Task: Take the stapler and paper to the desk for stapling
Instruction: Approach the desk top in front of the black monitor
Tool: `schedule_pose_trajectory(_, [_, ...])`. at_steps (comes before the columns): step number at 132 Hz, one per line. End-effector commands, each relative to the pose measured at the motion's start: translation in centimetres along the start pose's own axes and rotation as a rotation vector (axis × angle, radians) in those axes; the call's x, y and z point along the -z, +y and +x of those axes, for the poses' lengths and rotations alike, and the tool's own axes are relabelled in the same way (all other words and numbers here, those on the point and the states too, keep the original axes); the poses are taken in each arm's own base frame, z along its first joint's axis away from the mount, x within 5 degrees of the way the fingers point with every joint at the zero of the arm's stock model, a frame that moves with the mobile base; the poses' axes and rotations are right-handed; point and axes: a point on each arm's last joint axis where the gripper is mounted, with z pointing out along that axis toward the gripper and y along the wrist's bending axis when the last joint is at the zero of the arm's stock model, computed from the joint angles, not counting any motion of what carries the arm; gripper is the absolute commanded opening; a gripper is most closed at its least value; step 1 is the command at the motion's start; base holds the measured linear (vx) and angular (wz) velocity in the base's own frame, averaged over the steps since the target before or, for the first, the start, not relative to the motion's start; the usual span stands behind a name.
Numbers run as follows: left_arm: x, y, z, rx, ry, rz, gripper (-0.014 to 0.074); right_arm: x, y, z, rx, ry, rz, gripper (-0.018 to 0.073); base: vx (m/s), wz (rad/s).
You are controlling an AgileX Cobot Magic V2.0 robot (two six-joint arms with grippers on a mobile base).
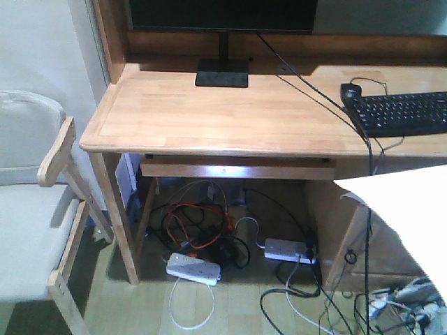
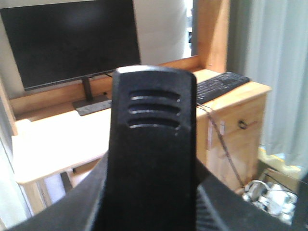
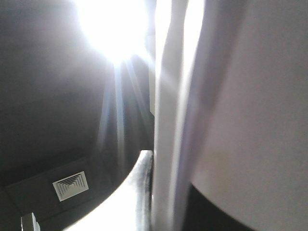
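Note:
My left gripper (image 2: 152, 202) is shut on the black stapler (image 2: 153, 144), which stands upright between its fingers (image 2: 226, 214) and fills the middle of the left wrist view; its ridged end points up and no orange-red patch shows. My right gripper (image 3: 155, 197) is shut on the white paper (image 3: 240, 106), seen edge-on beside one finger (image 3: 130, 192), with the camera facing the ceiling. The sheet also shows in the front view (image 1: 401, 209), held in the air low on the right, in front of the light wooden desk (image 1: 209, 118). Neither gripper shows in the front view.
On the desk stand a black monitor on its stand (image 1: 222, 73), a black keyboard (image 1: 398, 112) and a black mouse (image 1: 351, 91) with cables. A padded wooden chair (image 1: 35, 202) is at the left. Power strips (image 1: 193, 268) and tangled cables lie under the desk.

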Motion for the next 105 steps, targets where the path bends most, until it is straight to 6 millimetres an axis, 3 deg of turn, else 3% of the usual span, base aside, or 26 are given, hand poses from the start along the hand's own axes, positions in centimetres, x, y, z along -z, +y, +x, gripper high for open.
schedule_pose_trajectory(1, [0.14, 0.08, -1.73, 0.007, -0.125, -0.001, -0.0006, -0.49, 0.77, -0.13, 0.013, -0.003, -0.046, -0.0006, 0.35, 0.07])
schedule_pose_trajectory(105, [0.14, 0.08, -1.73, 0.007, -0.125, -0.001, -0.0006, -0.49, 0.77, -0.13, 0.013, -0.003, -0.046, -0.0006, 0.33, 0.00])
